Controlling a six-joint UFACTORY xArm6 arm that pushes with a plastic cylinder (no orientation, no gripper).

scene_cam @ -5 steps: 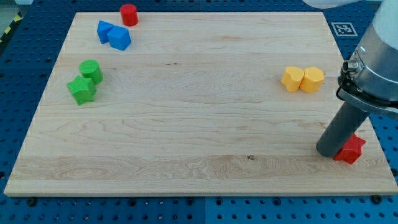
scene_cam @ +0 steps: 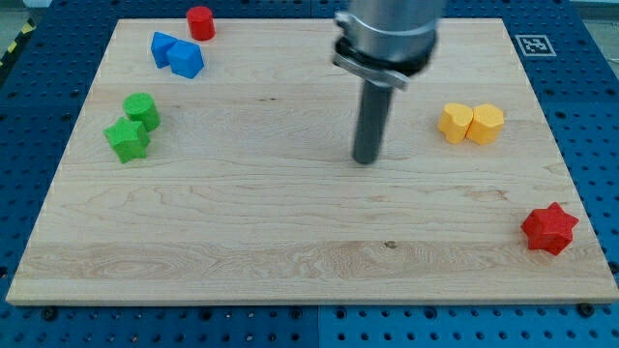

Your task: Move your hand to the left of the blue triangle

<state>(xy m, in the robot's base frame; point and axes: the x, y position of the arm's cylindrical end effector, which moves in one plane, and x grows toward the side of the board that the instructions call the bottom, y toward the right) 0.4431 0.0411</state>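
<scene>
Two blue blocks touch near the board's top left. The left one (scene_cam: pixel 162 47) looks like the blue triangle, and the other blue block (scene_cam: pixel 186 60) sits against its right side. My tip (scene_cam: pixel 365 159) rests on the board near the middle, far to the right of and below both blue blocks, touching no block.
A red cylinder (scene_cam: pixel 200 21) stands at the top edge, right of the blue pair. Two green blocks (scene_cam: pixel 132 125) sit at the left. Two yellow blocks (scene_cam: pixel 471 124) sit at the right. A red star (scene_cam: pixel 549 228) lies at the bottom right. The wooden board (scene_cam: pixel 290 261) lies on a blue pegboard.
My tip has moved from beside the red star at the bottom right up and left to the board's middle. The red star now shows in full. It has shifted slightly to the right; no other block has moved.
</scene>
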